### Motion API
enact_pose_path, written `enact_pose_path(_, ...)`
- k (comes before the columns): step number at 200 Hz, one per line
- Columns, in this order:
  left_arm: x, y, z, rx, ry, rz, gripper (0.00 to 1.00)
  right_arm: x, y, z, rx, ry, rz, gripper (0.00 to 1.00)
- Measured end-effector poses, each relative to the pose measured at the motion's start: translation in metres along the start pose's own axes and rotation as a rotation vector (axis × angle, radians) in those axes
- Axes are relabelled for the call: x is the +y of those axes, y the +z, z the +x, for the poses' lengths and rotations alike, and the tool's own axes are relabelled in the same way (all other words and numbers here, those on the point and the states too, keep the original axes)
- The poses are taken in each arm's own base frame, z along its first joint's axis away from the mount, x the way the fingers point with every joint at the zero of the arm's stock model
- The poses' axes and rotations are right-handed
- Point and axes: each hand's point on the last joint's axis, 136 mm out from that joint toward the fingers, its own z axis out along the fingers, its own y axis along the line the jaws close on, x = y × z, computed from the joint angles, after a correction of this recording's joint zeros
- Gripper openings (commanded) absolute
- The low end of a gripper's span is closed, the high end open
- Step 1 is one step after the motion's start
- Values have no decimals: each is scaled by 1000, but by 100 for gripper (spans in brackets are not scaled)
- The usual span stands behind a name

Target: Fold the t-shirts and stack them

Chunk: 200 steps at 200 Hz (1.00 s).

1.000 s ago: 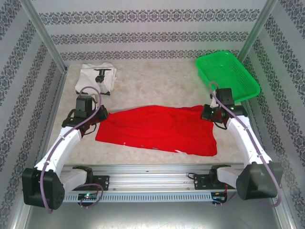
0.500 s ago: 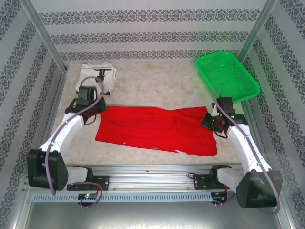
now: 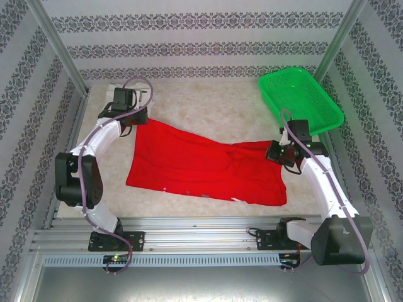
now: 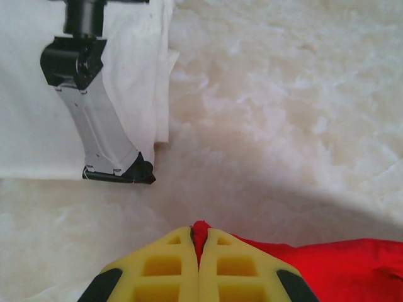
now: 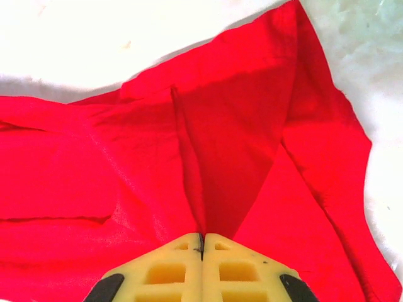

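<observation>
The red t-shirt (image 3: 201,165) lies spread across the middle of the table, print side hidden. My left gripper (image 3: 131,121) is shut on its far left corner, a tip of red cloth (image 4: 201,228) pinched between the yellow fingers (image 4: 170,258). My right gripper (image 3: 275,153) is shut on the shirt's right edge, where a raised crease of red cloth (image 5: 189,170) runs into the closed fingers (image 5: 233,264). The white t-shirt (image 3: 111,94) lies folded at the far left corner behind the left arm, its black graphic (image 4: 94,113) plain in the left wrist view.
A green mesh basket (image 3: 301,99) stands at the far right, close behind the right arm. Bare pale tabletop (image 3: 208,107) stretches between the white shirt and the basket. Patterned walls enclose the table on three sides.
My left gripper has pulled the red shirt's left corner toward the far edge, stretching that side up beside the white shirt. The right gripper shifted only slightly, still holding the right edge.
</observation>
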Motion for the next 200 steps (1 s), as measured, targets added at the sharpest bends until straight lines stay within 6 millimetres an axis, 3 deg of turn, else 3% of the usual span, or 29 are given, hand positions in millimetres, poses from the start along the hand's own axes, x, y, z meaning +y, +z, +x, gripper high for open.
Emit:
enact_pose_path(50, 4, 11, 17, 16, 59, -3, 0, -4, -7, 11, 19, -6, 7, 0)
enact_pose_path(77, 6, 14, 35, 39, 81, 0, 0, -11, -10, 24, 36, 5, 22, 0)
enact_pose_path(157, 17, -12, 84, 65, 76, -24, 0, -32, -13, 53, 119, 158, 121, 0)
enact_pose_path(200, 27, -22, 117, 100, 38, -62, 0, -55, -15, 85, 138, 296, 207, 0)
